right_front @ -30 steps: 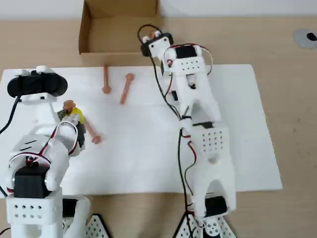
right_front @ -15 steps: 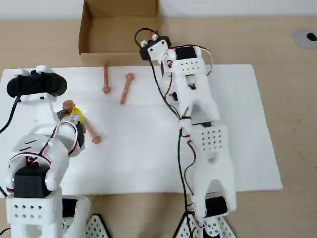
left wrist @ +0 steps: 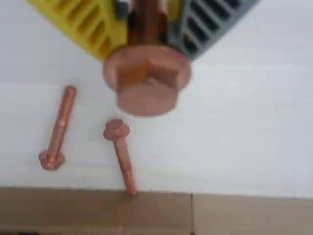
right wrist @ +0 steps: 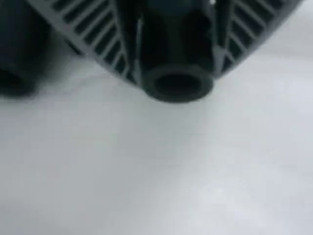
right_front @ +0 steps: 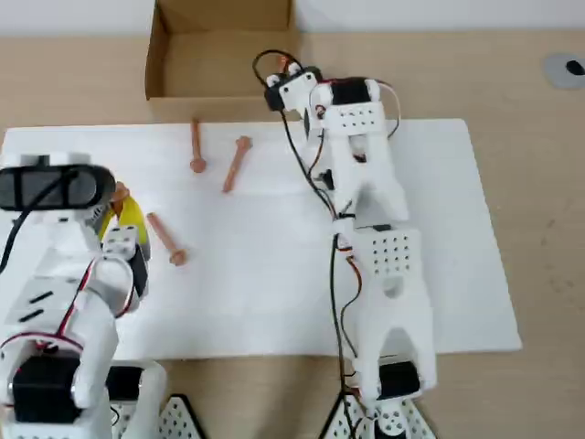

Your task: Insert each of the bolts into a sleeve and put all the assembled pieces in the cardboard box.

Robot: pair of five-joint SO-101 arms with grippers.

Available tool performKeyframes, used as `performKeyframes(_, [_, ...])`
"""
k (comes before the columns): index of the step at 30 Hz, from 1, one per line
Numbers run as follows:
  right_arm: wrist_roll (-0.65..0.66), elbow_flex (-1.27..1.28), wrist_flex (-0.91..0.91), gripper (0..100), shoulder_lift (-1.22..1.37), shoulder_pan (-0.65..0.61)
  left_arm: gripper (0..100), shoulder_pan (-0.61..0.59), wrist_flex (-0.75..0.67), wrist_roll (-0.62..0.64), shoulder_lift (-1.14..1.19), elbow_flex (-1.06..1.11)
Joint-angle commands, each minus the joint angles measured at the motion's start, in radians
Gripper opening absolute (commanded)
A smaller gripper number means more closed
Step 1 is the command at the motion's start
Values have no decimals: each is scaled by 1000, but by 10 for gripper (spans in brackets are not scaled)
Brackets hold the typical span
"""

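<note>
The held bolt (left wrist: 146,81) and the loose bolts (left wrist: 57,129) are copper-brown. The left gripper (left wrist: 146,46) has one yellow ribbed finger (left wrist: 83,22) and one grey. The sleeve (right wrist: 177,84) looks black, perhaps dark grey. The sheet (right_front: 274,274) is white, the table (right_front: 530,183) tan, the cardboard box (right_front: 219,64) brown.

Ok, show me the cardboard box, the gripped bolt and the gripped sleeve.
cardboard box (right_front: 219,64), high view, bare inside floor
gripped bolt (left wrist: 146,81), left wrist view, its head
gripped sleeve (right wrist: 176,49), right wrist view, its body
</note>
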Motion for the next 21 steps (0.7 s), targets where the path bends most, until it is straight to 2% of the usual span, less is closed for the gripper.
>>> performKeyframes(1, [3,-216,34,13,-21,-16,7,-18,0,-8,-16,-87])
performKeyframes(9, [-94,-185,32,12,-348,-82,7,-18,46,-9,-19,-133])
performKeyframes(15, [-199,-168,32,16,-748,-111,6,-41,43,6,-21,-190])
performKeyframes(18, [-203,-47,32,13,-951,-170,7,-98,9,28,-21,-212])
performKeyframes(21, [-203,193,32,12,-1158,-203,7,-143,-26,28,-21,-210])
